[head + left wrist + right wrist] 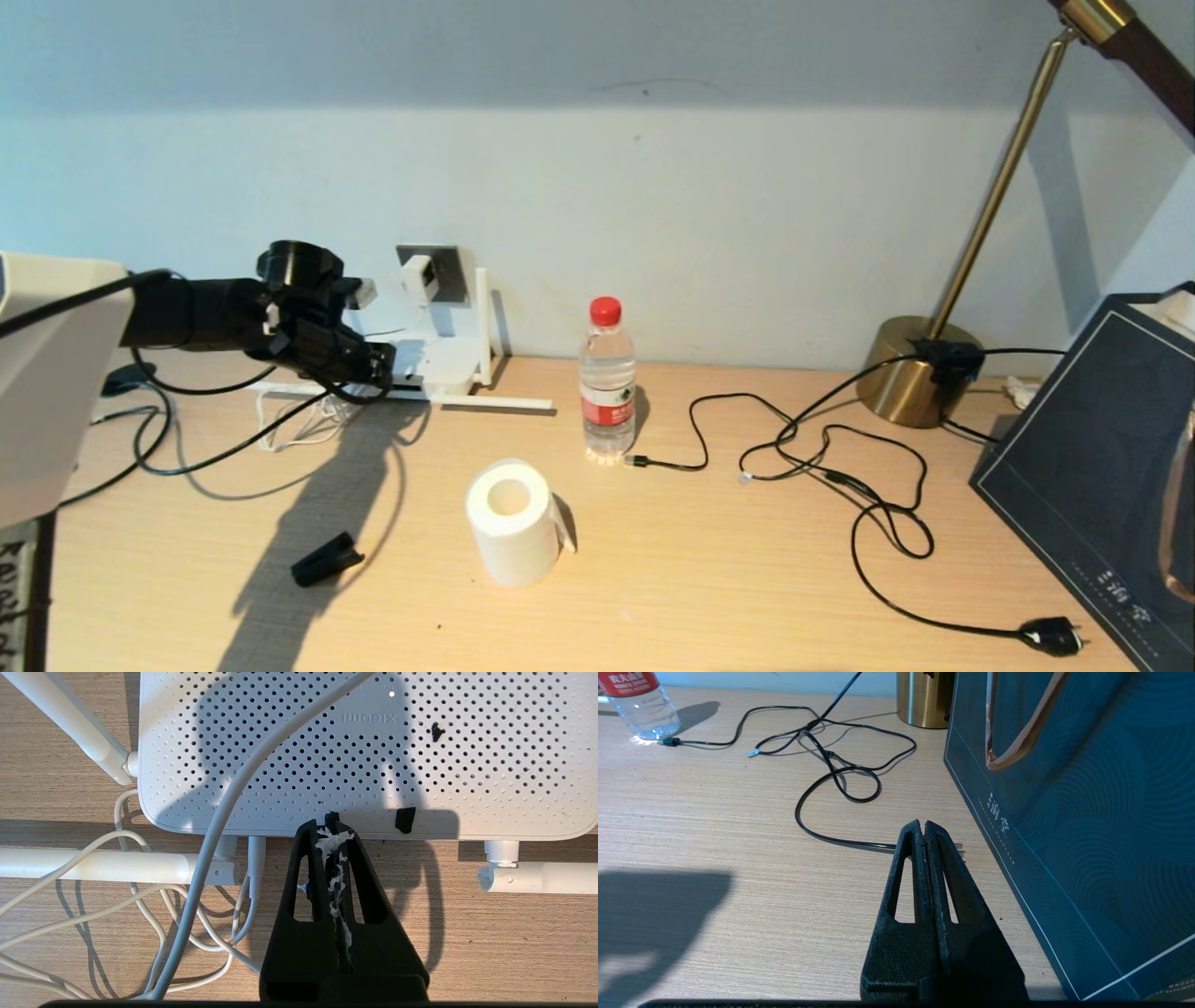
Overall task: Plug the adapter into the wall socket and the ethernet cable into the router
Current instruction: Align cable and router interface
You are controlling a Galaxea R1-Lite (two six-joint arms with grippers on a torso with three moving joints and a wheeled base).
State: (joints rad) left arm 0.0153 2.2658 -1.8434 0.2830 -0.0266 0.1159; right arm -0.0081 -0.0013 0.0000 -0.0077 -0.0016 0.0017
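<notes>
The head view looks down across the counter (709, 579) toward the wall, sharing the router (437, 366) with the close left wrist view, the water bottle (607, 383) with the right.

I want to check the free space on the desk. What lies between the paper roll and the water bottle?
Nothing: in the head view, bare desk separates the paper roll from the water bottle.

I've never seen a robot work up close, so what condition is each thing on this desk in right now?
adapter: plugged into the wall socket
router: flat on the desk, one antenna upright
left claw: shut, at the router's front edge
right claw: shut, holding nothing
water bottle: upright, capped
paper roll: standing on end
</notes>
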